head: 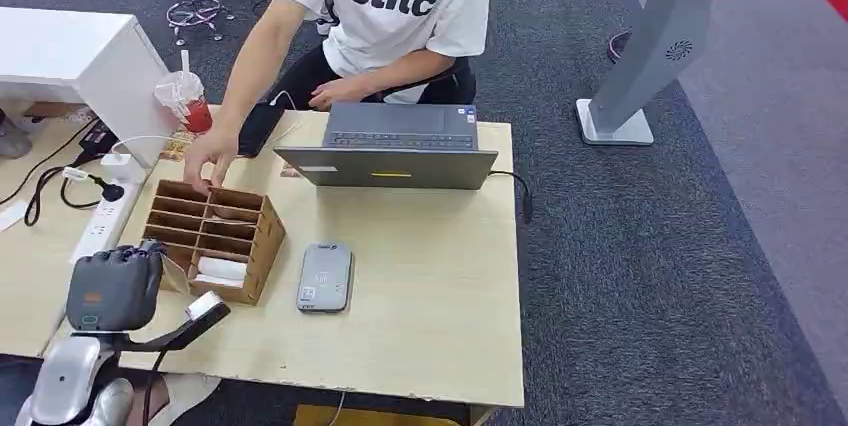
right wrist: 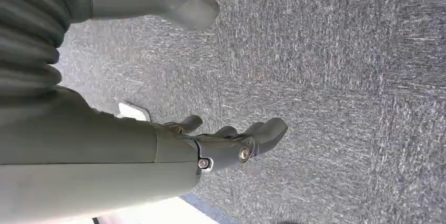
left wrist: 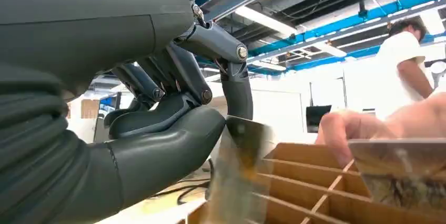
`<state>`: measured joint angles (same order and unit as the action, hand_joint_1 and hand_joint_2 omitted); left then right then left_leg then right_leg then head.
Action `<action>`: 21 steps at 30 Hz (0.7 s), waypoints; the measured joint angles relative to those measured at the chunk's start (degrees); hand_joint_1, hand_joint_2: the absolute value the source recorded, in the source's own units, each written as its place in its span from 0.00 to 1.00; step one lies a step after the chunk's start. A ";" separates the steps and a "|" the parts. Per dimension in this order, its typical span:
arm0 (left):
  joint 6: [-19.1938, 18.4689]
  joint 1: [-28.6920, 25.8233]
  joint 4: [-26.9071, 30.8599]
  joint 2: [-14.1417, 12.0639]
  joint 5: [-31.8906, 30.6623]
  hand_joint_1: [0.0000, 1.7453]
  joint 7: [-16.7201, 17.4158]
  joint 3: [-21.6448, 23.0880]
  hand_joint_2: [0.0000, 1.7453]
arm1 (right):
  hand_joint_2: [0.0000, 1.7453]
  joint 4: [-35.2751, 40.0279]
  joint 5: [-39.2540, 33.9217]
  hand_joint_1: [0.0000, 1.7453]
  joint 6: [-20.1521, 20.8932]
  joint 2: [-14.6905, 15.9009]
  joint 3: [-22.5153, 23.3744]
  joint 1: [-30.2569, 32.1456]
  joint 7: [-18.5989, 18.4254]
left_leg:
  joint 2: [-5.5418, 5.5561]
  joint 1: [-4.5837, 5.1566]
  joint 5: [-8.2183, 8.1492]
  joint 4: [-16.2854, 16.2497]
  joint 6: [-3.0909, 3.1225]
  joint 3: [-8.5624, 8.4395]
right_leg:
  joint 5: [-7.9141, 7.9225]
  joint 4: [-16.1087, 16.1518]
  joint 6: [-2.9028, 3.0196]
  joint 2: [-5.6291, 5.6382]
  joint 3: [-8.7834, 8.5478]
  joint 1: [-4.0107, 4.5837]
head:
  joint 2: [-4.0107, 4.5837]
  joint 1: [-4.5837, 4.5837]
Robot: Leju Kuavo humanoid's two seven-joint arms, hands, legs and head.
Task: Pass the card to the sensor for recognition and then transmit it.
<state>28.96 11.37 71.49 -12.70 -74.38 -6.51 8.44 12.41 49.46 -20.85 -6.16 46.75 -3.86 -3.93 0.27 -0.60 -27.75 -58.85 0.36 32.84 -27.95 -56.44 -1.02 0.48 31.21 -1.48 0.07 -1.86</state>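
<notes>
Robot's grey left hand point(head: 115, 286) sits at the slotted wooden card box point(head: 213, 238), grey flat sensor pad point(head: 326, 277) just beside it.

By the wooden organizer box point(head: 212, 238) I counted one grey card sensor point(head: 326, 276) just beside it, one open laptop point(head: 392, 149) behind it, one red drink cup point(head: 191, 106) and one white power strip point(head: 103, 223) off to its side, and one person's hand point(head: 209, 158) at its far edge.
</notes>
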 joint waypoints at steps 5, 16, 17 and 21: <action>-0.15 0.27 0.31 0.00 0.28 1.00 0.00 -0.04 1.00 | 1.00 0.00 0.13 0.00 0.02 0.00 0.00 0.00 0.00 | 0.00 0.00 0.00 0.00 0.00 0.00 | 0.00 0.00 0.00 0.00 0.00 0.00 | 0.00 -0.02; -1.13 2.49 2.53 -2.80 3.65 1.00 -0.65 -2.77 1.00 | 1.00 0.00 0.70 0.00 0.00 0.00 0.17 0.00 -0.13 | 0.00 -0.02 0.01 0.00 -0.01 0.00 | 0.00 -0.02 0.00 0.00 0.01 0.02 | 0.00 0.00; -1.55 3.05 3.00 -3.41 4.11 1.00 -0.79 -3.23 1.00 | 1.00 0.00 0.77 0.00 0.00 0.00 0.24 0.00 -0.11 | 0.00 -0.03 0.01 0.00 -0.01 0.00 | 0.00 -0.02 0.00 0.00 0.01 0.02 | 0.00 -0.02; -4.26 6.47 4.70 -6.64 6.40 1.00 -0.44 -4.87 1.00 | 1.00 0.00 0.94 0.00 0.00 0.02 0.87 0.01 -0.04 | -0.01 -0.04 0.03 0.00 -0.03 0.00 | 0.01 -0.04 0.01 0.01 0.01 0.03 | 0.00 0.00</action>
<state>24.70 17.84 76.19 -19.34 -67.98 -6.95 3.57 12.41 50.40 -20.85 -6.14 47.63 -3.85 -3.98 0.27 -0.64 -27.72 -58.85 0.33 32.84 -27.94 -56.49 -1.00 0.49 31.22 -1.45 0.07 -1.86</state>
